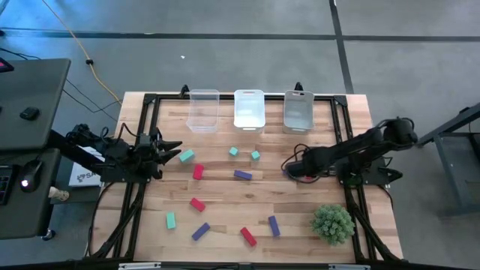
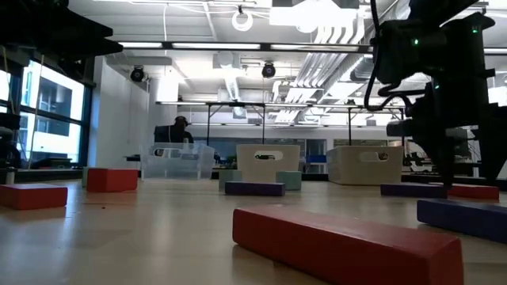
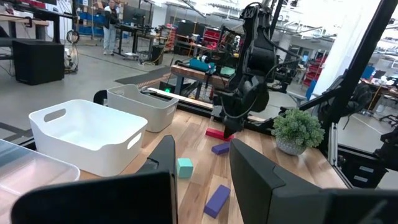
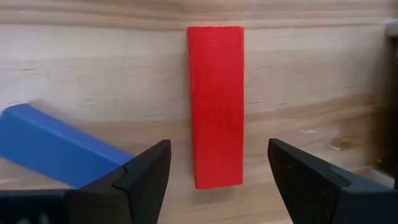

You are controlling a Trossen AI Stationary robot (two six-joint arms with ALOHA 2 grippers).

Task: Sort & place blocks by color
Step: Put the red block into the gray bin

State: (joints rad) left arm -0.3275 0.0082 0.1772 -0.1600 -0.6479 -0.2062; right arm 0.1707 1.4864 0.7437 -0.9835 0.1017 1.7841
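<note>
While right gripper (image 4: 214, 180) hovers, jaws wide, over red bar (image 4: 216, 102) lying on bench (image 4: 93, 74), risk: blue bar (image 4: 56, 146) close beside, finger may clip it. Left gripper (image 3: 202, 165) waits at left edge, jaws narrow, empty.

The right arm is reaching in from the right edge of the surface toward its middle, bent low, with its gripper (image 1: 289, 169) pointing down close to the wood. Its 2 fingers (image 4: 144, 177) are standing wide apart. The left arm is resting at the left edge, stretched level, its gripper (image 1: 174, 148) pointing inward above the surface, its 2 fingers (image 3: 249, 171) spread only partway with nothing between them.
</note>
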